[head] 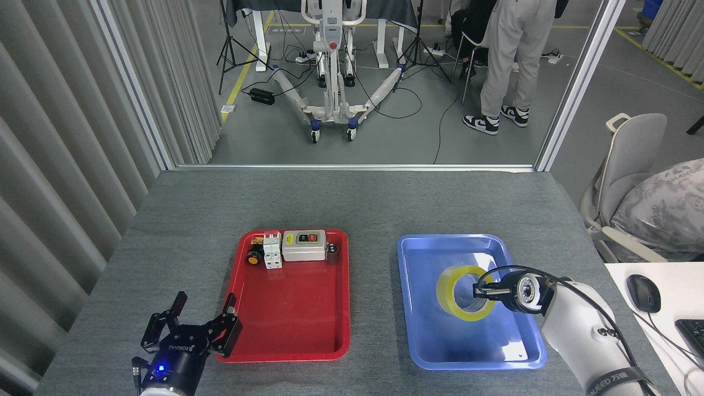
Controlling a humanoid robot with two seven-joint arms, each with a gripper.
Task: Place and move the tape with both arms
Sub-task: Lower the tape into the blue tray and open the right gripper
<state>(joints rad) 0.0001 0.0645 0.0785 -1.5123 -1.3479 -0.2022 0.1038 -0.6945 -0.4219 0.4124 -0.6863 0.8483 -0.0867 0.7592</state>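
The yellow tape (452, 294) is held tilted down in the blue tray (423, 308), its open core facing the camera. My right gripper (484, 291) reaches in from the right and is shut on the roll's right wall, one finger inside the core. My left gripper (192, 325) stands at the lower left, just off the near-left corner of the red tray (297, 324), fingers spread open and holding nothing.
At the red tray's far end sit a grey switch box (303, 246), a white breaker (271, 251) and a small yellow-and-black button (253, 257). A person's legs (509, 60) stand beyond the table. A chair (632, 165) and a desk with a mouse (642, 293) lie to the right.
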